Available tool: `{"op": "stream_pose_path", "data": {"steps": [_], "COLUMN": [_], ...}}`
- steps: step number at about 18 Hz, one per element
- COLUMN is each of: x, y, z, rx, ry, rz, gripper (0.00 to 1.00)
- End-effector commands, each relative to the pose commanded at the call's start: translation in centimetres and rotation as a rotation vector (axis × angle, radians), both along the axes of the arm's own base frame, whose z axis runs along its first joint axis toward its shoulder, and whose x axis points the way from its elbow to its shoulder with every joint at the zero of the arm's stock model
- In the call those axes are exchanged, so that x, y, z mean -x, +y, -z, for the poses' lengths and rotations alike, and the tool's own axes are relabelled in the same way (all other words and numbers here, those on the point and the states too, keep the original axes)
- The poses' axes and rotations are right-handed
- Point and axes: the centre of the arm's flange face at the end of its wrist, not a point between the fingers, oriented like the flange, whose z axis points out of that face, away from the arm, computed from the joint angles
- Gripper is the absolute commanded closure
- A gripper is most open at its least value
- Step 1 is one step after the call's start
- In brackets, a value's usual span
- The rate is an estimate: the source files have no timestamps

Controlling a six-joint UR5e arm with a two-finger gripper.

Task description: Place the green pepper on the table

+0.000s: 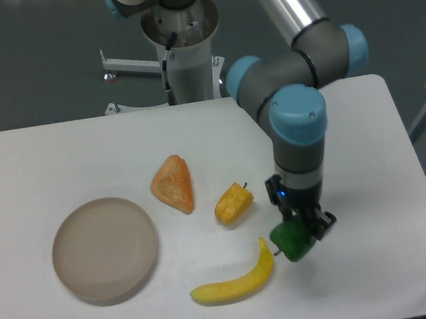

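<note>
The green pepper point(289, 240) is small, glossy and bright green. My gripper point(299, 235) is shut on it and holds it well above the white table point(363, 152), just right of the banana's upper tip. The pepper does not touch the tabletop. My fingers are mostly hidden behind the pepper and the wrist.
A yellow banana point(238, 278) lies at the front, left of the pepper. A yellow-orange pepper point(232, 203) and an orange wedge point(173, 183) sit near the middle. A round beige plate point(105, 249) rests at the left. The arm's base point(183, 42) stands at the back.
</note>
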Motion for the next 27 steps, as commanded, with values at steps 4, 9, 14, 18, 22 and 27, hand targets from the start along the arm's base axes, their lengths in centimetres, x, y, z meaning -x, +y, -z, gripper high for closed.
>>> {"op": "stream_pose_path", "data": {"steps": [4, 9, 14, 18, 22, 27], "x": [4.1, 7.7, 9.9, 10.7, 11.2, 11.2], "y": [1.0, 1.4, 1.5, 1.6, 1.6, 1.6], "z": [0.9, 2.7, 3.4, 4.1, 4.2, 4.2], "rx": [-0.003, 0.004, 0.0, 0.001, 0.001, 0.001], "ry": [0.034, 0.06, 0.077, 0.079, 0.085, 0.087], "rz": [0.021, 0.067, 0.081, 0.085, 0.092, 0.09], "gripper": [0.56, 0.56, 0.56, 0.56, 0.56, 0.56]}}
